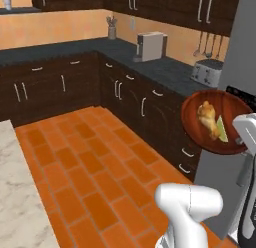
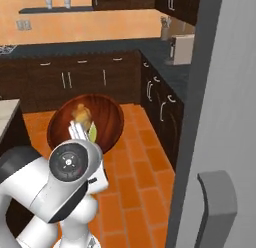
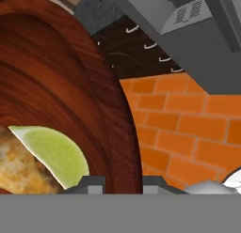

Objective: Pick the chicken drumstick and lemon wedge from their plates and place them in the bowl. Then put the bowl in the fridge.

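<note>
Simulated kitchen with orange brick floor [image 1: 95, 167] and dark cabinets [image 1: 55, 87]. At left, marble counter edge [image 1: 15, 192]. Farther right, toaster [image 1: 207, 72] on dark worktop. At right, reddish-brown bowl [image 1: 192, 124] held up in the air beside grey fridge [image 2: 220, 117], tilted toward the cameras, holding chicken drumstick [image 1: 207, 115] and lemon wedge [image 1: 221, 130] side by side. Claw [image 3: 123, 184] pinched narrow on bowl's rim.

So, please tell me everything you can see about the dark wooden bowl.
The bowl is round, shallow, glossy reddish-brown wood with visible grain. It is held in the air, tilted steeply so its inside faces the cameras, beside the grey fridge. The gripper is shut on its rim. Inside lie the chicken drumstick and the lemon wedge, touching each other.
</note>
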Available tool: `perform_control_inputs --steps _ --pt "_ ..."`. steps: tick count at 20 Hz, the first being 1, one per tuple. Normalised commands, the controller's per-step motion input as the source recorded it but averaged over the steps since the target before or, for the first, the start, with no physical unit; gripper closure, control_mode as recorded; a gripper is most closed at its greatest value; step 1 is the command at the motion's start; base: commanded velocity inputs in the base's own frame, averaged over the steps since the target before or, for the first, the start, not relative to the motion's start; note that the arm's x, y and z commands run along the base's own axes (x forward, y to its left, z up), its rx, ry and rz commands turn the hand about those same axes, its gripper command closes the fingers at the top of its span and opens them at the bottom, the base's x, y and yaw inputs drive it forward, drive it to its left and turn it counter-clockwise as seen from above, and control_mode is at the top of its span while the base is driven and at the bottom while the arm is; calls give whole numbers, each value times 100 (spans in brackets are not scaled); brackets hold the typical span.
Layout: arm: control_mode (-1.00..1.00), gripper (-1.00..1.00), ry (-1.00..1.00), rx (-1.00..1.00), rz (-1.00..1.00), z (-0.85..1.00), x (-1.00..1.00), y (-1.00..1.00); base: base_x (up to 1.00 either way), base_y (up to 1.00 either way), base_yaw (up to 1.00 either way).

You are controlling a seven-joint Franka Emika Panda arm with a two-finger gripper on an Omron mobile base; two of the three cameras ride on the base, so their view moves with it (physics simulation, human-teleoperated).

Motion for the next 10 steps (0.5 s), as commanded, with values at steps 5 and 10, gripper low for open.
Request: perform_control_inputs --steps 5,10 --pt "100 100 0 0 0 0 0 0 42 2 -46" --pt "100 100 0 0 0 0 0 0 100 69 -66"
